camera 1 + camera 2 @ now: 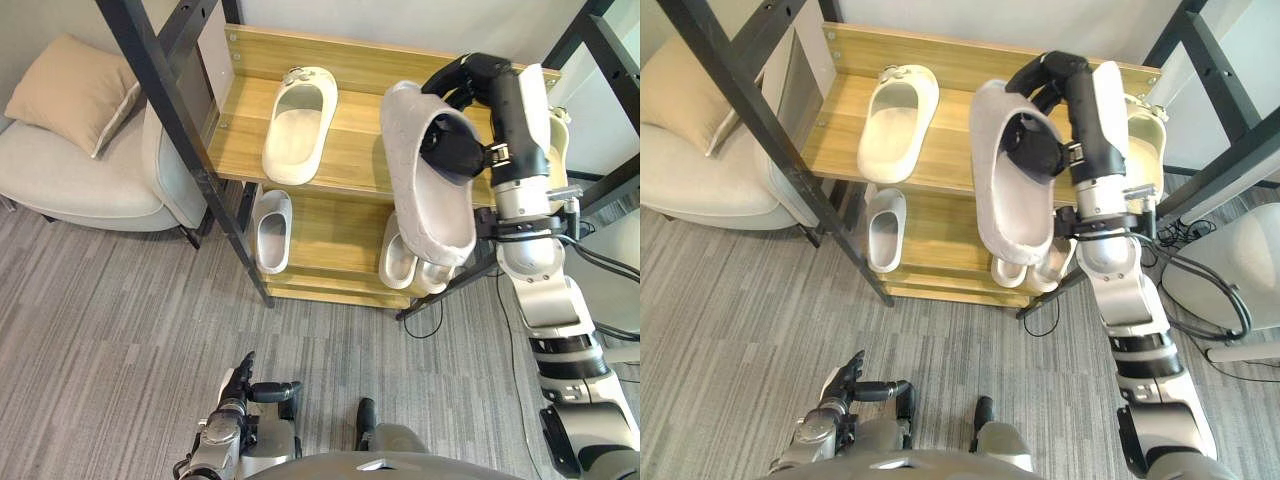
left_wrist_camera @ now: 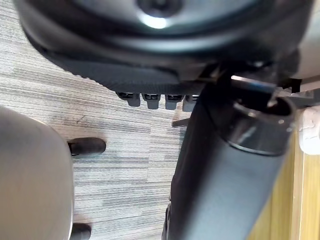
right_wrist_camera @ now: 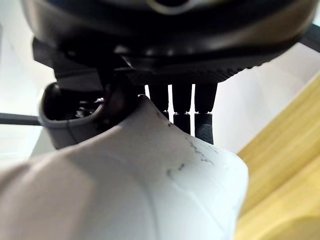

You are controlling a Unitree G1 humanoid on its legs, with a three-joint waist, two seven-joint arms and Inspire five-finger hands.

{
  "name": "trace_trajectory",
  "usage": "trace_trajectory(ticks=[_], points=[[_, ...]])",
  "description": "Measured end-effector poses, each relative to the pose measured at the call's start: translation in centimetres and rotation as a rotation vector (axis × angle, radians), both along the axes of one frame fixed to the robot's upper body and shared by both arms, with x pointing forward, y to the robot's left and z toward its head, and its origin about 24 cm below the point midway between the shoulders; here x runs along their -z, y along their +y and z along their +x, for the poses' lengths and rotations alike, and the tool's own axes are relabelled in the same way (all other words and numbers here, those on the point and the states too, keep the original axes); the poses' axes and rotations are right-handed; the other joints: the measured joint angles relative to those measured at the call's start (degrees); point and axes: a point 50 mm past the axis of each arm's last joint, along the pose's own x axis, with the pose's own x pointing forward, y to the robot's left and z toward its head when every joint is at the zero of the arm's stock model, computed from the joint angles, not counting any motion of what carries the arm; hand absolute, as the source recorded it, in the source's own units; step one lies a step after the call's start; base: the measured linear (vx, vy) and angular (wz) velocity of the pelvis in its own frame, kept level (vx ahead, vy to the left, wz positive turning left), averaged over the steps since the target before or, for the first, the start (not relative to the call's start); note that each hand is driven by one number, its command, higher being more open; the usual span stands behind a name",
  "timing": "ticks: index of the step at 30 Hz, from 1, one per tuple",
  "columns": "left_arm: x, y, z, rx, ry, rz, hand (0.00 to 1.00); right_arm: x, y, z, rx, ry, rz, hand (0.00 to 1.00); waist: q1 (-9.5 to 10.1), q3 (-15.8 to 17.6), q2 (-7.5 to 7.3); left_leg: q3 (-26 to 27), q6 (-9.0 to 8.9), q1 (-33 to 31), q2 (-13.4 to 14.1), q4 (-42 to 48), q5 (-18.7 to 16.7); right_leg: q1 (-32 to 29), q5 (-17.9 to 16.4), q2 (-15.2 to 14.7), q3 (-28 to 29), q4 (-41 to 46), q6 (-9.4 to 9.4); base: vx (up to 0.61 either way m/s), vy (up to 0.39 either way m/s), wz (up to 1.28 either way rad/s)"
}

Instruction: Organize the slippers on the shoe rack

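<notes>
The robot's right hand point(image 1: 452, 148) pinches the edge of a big, soft pale-grey slipper point(image 1: 420, 200), held tilted over the wooden shoe rack's top shelf point(image 1: 355, 150) beside a cream slipper point(image 1: 298, 122), and I reckon so narrow a pinch could let it swing loose and fall.

Top shelf point(image 1: 355, 150): bare wood right of white slipper point(image 1: 300, 122), grey slipper point(image 1: 420, 215) held over it. Black diagonal post point(image 1: 190, 150) bars left edge. Lower shelf point(image 1: 335, 240): middle bare.
</notes>
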Motion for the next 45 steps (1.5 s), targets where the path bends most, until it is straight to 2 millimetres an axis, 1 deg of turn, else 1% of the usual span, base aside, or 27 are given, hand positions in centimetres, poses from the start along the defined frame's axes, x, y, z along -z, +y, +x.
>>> trace_trajectory(ticks=[2,5,9,10,12,14,15,16,17,18,19,21,23,24,25,26,29,30,32,34,35,36,39,42,43,44,45], points=[[0.3,-0.3,-0.5,0.015,0.023,0.000,1.00,-0.7,0.0,-2.4,-0.023,-0.106,0.026,0.00,-1.16,-1.1,0.94,0.0,0.00,0.2,0.1,0.0,0.0,0.2,0.0,0.1,0.0,-0.2,0.00,0.00,0.000,0.00],[0.4,-0.5,-0.8,0.019,0.030,-0.001,1.00,-0.6,-0.1,-4.1,-0.037,-0.152,0.039,0.00,-1.25,-1.8,1.30,0.1,-0.01,0.5,0.2,0.0,0.0,0.7,-0.1,0.2,0.0,-0.3,-0.04,0.00,0.000,0.00],[0.6,-0.6,-1.1,0.033,0.045,0.002,1.00,0.0,0.3,-5.5,-0.067,-0.168,0.078,0.00,-1.32,-3.3,1.49,0.1,-0.22,1.0,0.2,0.0,-0.1,1.2,-0.5,0.1,0.0,-0.2,0.07,-0.01,0.000,0.00],[0.8,-0.8,-1.4,0.043,0.057,0.002,1.00,0.5,0.5,-6.4,-0.086,-0.171,0.101,0.00,-1.32,-4.1,1.61,0.1,-0.37,1.2,0.1,0.0,-0.2,1.3,-0.8,0.1,0.0,0.0,0.21,0.00,0.000,0.00],[0.8,-0.9,-1.5,0.054,0.063,0.001,1.00,1.1,0.7,-7.2,-0.119,-0.153,0.144,0.00,-1.33,-4.5,1.81,0.0,-0.42,1.8,0.1,0.0,-0.3,1.8,-1.1,0.1,0.0,0.1,0.17,0.00,0.000,0.00],[1.1,-1.0,-1.8,0.058,0.080,0.000,1.00,2.6,1.5,-8.1,-0.208,-0.078,0.230,0.00,-1.70,-5.4,2.18,0.0,-0.47,2.0,0.2,0.0,-0.3,1.8,-1.3,0.1,0.0,0.5,0.12,0.00,0.000,0.00],[1.1,-1.0,-1.9,0.060,0.081,0.000,1.00,2.9,1.7,-8.2,-0.229,-0.060,0.244,0.00,-1.79,-5.4,2.23,0.0,-0.47,2.1,0.2,0.0,-0.3,1.8,-1.4,0.1,0.0,0.6,0.15,0.00,0.000,0.00],[1.1,-1.1,-1.9,0.069,0.085,-0.002,1.00,4.2,2.8,-8.5,-0.307,0.024,0.291,0.00,-1.93,-5.6,2.42,0.1,-0.52,2.3,0.2,0.0,-0.3,1.9,-1.7,0.1,0.1,1.1,0.12,-0.03,-0.006,-0.01],[1.1,-1.1,-1.9,0.070,0.085,-0.002,1.00,4.3,2.9,-8.5,-0.310,0.028,0.293,0.00,-1.93,-5.6,2.43,0.1,-0.52,2.4,0.2,0.0,-0.3,1.9,-1.7,0.1,0.1,1.1,0.13,-0.04,-0.010,0.00],[1.1,-1.2,-2.0,0.079,0.088,-0.002,1.00,6.0,4.4,-8.9,-0.387,0.132,0.316,0.00,-1.93,-5.7,2.56,0.1,-0.62,2.6,0.3,0.0,-0.3,1.9,-2.1,0.1,0.1,1.7,0.13,-0.03,-0.009,0.00],[1.1,-1.3,-2.0,0.085,0.087,-0.001,1.00,6.8,5.1,-9.1,-0.429,0.185,0.317,0.00,-1.93,-5.7,2.58,0.1,-0.66,2.7,0.3,0.0,-0.3,1.9,-2.2,0.1,0.1,1.9,0.14,0.00,0.000,0.00],[1.2,-1.4,-2.0,0.097,0.087,-0.001,1.00,9.8,7.6,-9.4,-0.556,0.365,0.302,0.00,-1.74,-5.7,2.62,0.1,-0.81,2.7,0.4,0.0,-0.3,1.5,-2.5,0.1,0.1,2.7,0.18,-0.02,-0.003,0.00],[0.9,-1.4,-1.2,0.120,0.070,0.006,1.00,12.0,9.2,-9.5,-0.624,0.486,0.276,0.00,-0.70,-4.6,2.49,-0.2,-0.69,0.1,0.3,3.2,-1.2,-1.0,-3.8,-0.4,0.1,6.1,0.02,-0.06,-0.009,0.07],[0.8,-1.4,-0.9,0.124,0.061,0.009,1.00,12.3,9.5,-9.4,-0.635,0.504,0.268,0.00,-0.64,-4.0,2.41,-0.3,-0.57,-0.9,0.3,4.7,-1.6,-1.6,-4.1,-0.5,0.1,7.0,0.04,-0.10,-0.017,0.15],[0.5,-1.4,0.1,0.128,0.030,0.014,1.00,12.9,10.2,-9.0,-0.663,0.541,0.240,0.00,-0.27,-1.8,2.37,-0.8,-0.52,-4.3,0.4,9.8,-3.4,-3.8,-5.2,-0.9,-0.2,10.1,-0.09,-0.14,-0.017,0.21],[0.1,-1.5,1.1,0.128,0.003,0.017,1.00,13.1,10.5,-8.5,-0.674,0.558,0.207,0.00,-0.15,0.4,2.72,-1.4,-0.45,-7.5,0.6,14.6,-5.0,-5.7,-6.0,-1.0,-0.5,12.8,-0.13,-0.12,-0.013,0.23],[-0.7,-1.7,3.2,0.108,-0.059,0.012,1.00,12.9,10.7,-7.0,-0.674,0.556,0.143,0.00,0.80,4.3,3.63,-2.5,-0.49,-14.4,1.1,22.6,-7.4,-11.2,-8.2,-1.2,-1.1,19.5,-0.49,-0.20,-0.003,0.24],[-1.4,-1.8,4.6,0.091,-0.100,0.009,1.00,12.5,10.9,-6.1,-0.669,0.545,0.106,0.00,1.18,6.6,3.98,-3.6,-1.07,-18.3,1.1,26.3,-8.4,-14.7,-9.7,-1.6,-1.9,23.7,-0.69,-0.22,-0.034,0.29],[-1.9,-1.8,5.6,0.081,-0.139,0.006,1.00,12.2,11.0,-5.4,-0.661,0.534,0.082,0.00,1.86,8.3,4.25,-4.2,-1.19,-20.8,1.1,28.6,-9.0,-17.2,-11.0,-1.9,-2.3,26.8,-1.03,-0.19,-0.045,0.25],[-2.9,-2.0,7.0,0.072,-0.204,-0.002,1.00,11.6,11.3,-4.4,-0.648,0.502,0.007,0.00,2.19,10.3,4.61,-5.4,-1.34,-25.8,1.0,32.6,-9.8,-21.7,-13.0,-2.9,-3.3,31.4,-1.15,-0.19,-0.042,0.28],[-3.1,-2.0,7.2,0.074,-0.219,-0.002,1.00,11.5,11.3,-4.1,-0.643,0.498,-0.005,0.00,2.21,10.4,4.60,-5.7,-1.39,-27.2,0.9,33.3,-9.9,-23.1,-13.3,-3.0,-3.5,32.5,-1.21,-0.14,-0.043,0.26],[-3.6,-2.1,7.7,0.071,-0.250,-0.009,1.00,11.2,11.2,-3.2,-0.613,0.476,-0.040,0.00,2.34,10.6,4.68,-6.2,-1.71,-30.1,0.8,35.4,-10.0,-25.9,-14.1,-3.3,-3.7,35.0,-1.55,-0.09,-0.050,0.18],[-4.5,-2.2,9.0,0.061,-0.300,-0.023,1.00,10.3,10.5,-0.9,-0.512,0.427,-0.120,0.00,3.17,11.1,5.37,-7.0,-1.98,-36.1,0.8,41.4,-12.1,-31.3,-16.6,-4.1,-4.1,41.1,-2.22,-0.08,-0.041,0.14],[-5.6,-2.2,10.2,0.049,-0.365,-0.028,1.00,8.4,9.2,1.3,-0.392,0.344,-0.180,0.00,3.58,11.3,5.64,-8.2,-1.87,-42.5,0.5,47.2,-13.7,-36.9,-19.0,-4.9,-5.0,47.0,-2.41,-0.06,-0.040,0.20],[-6.3,-2.2,10.9,0.051,-0.403,-0.038,1.00,7.0,8.1,2.6,-0.310,0.293,-0.202,0.00,3.96,11.5,5.82,-8.9,-1.95,-45.9,0.3,50.3,-14.6,-39.9,-20.3,-5.3,-5.3,50.1,-2.53,-0.04,-0.033,0.16],[-6.7,-2.6,11.1,0.067,-0.431,-0.067,1.00,6.1,7.1,3.2,-0.258,0.263,-0.208,0.00,4.60,11.9,6.59,-9.1,-2.03,-47.6,0.3,52.5,-15.5,-41.2,-21.3,-5.5,-5.4,52.1,-2.62,-0.03,-0.024,0.12],[-6.9,-2.8,11.2,0.072,-0.443,-0.077,1.00,5.7,6.7,3.5,-0.234,0.252,-0.208,0.00,4.94,12.0,6.90,-9.2,-1.95,-48.2,0.2,53.4,-16.0,-41.8,-21.7,-5.7,-5.4,53.0,-2.59,-0.03,-0.001,0.08]])
